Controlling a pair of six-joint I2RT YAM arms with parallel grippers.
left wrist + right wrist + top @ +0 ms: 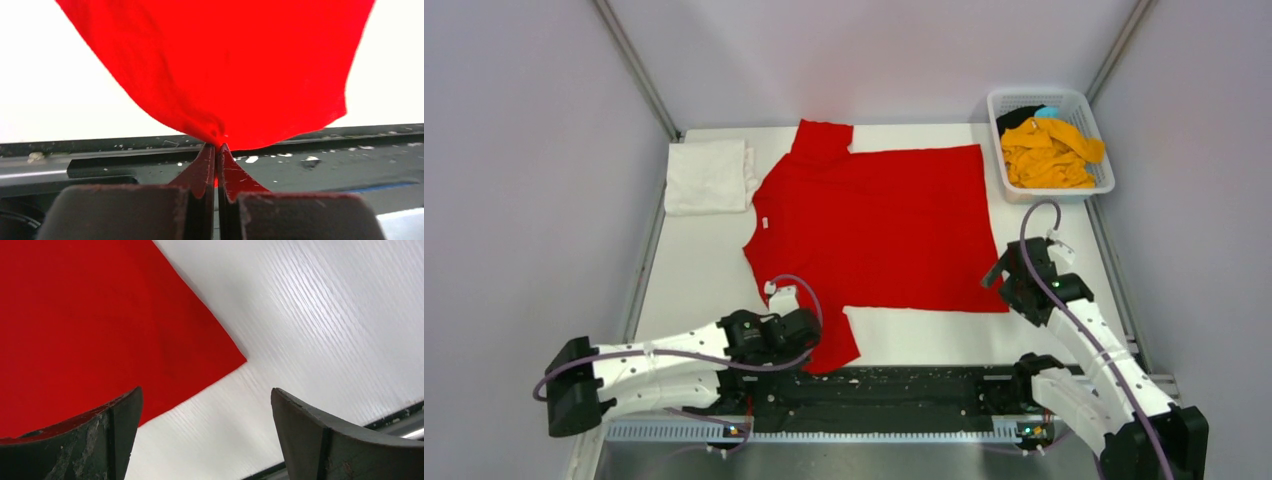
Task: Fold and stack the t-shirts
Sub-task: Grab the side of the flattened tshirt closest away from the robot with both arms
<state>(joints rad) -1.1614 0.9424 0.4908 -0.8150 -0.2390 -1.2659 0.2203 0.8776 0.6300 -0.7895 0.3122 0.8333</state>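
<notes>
Red t-shirt (874, 225) spread flat on the bench (694, 270), near sleeve pinched in the left tool (216, 148).
The left tool was clamped shut on the sleeve edge at the bench's front rim. The right tool (205, 410) hung with its fingers apart over the shirt's near right hem corner, gripping nothing. A folded white t-shirt (707, 176) lay far left, and an orange-yellow t-shirt (1049, 152) sat in the basket (1036, 93) far right.

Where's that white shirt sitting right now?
Seen from above, the white shirt lies folded at the table's far left corner, right beside the red shirt spread across the middle.
</notes>
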